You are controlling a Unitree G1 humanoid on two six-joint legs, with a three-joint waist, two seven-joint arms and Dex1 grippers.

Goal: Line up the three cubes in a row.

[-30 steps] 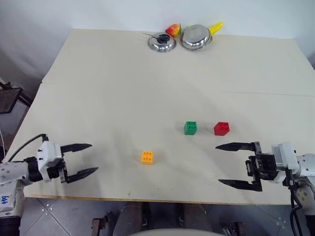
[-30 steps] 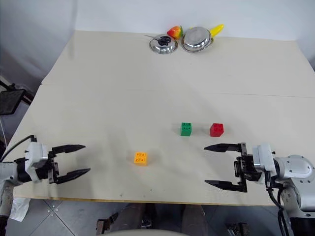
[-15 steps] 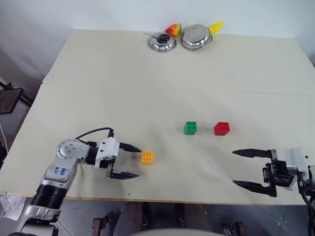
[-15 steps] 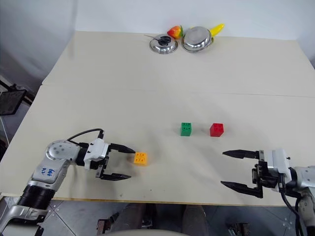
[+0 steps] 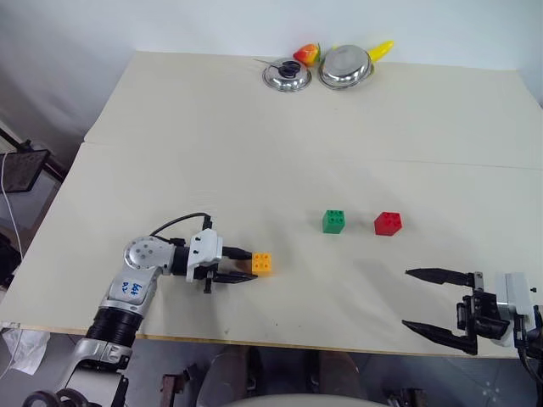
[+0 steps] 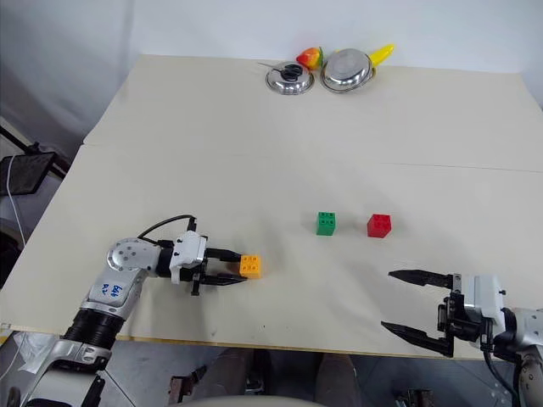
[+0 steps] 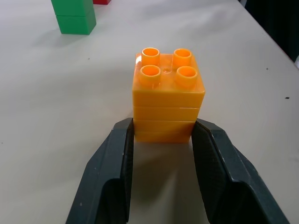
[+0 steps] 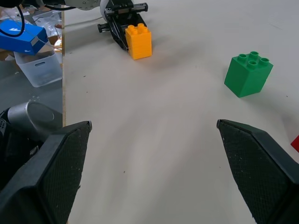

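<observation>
The left gripper (image 5: 246,266) is clamped on the orange-yellow cube (image 5: 262,264), which sits on the table (image 5: 254,136) well left of the green cube (image 5: 333,221) — the red cube (image 5: 388,223) just beyond. The right gripper (image 5: 428,301) gapes wide, empty.

Left arm bent low over the tabletop (image 5: 170,153) near its front edge, wrist turned inward, left end effector (image 5: 248,266) pointing level toward the right, fingers (image 7: 117,154) pressed against both flanks of the orange-yellow cube (image 5: 262,264). Right arm low at the front right corner, right end effector (image 5: 422,299) pointing left, fingers spread wide, gripping nothing.
</observation>
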